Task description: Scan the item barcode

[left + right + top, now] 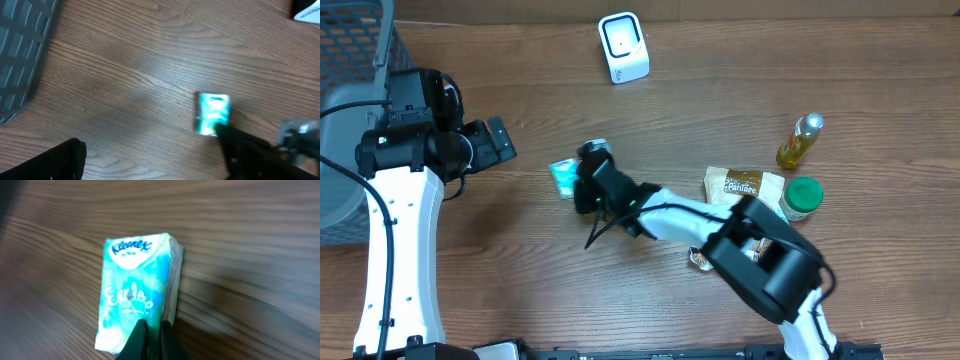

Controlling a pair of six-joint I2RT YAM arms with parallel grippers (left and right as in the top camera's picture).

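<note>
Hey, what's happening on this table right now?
The right hand is shut at one end of a Kleenex tissue pack lying on the table; whether it actually grips the pack is unclear. The left hand hangs open and empty off to the side. The white scanner stands untouched at the far edge.

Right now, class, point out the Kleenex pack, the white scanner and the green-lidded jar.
Kleenex pack (137,295): right wrist view, printed front.
white scanner (620,41): overhead view, front window.
green-lidded jar (804,193): overhead view, lid.
</note>
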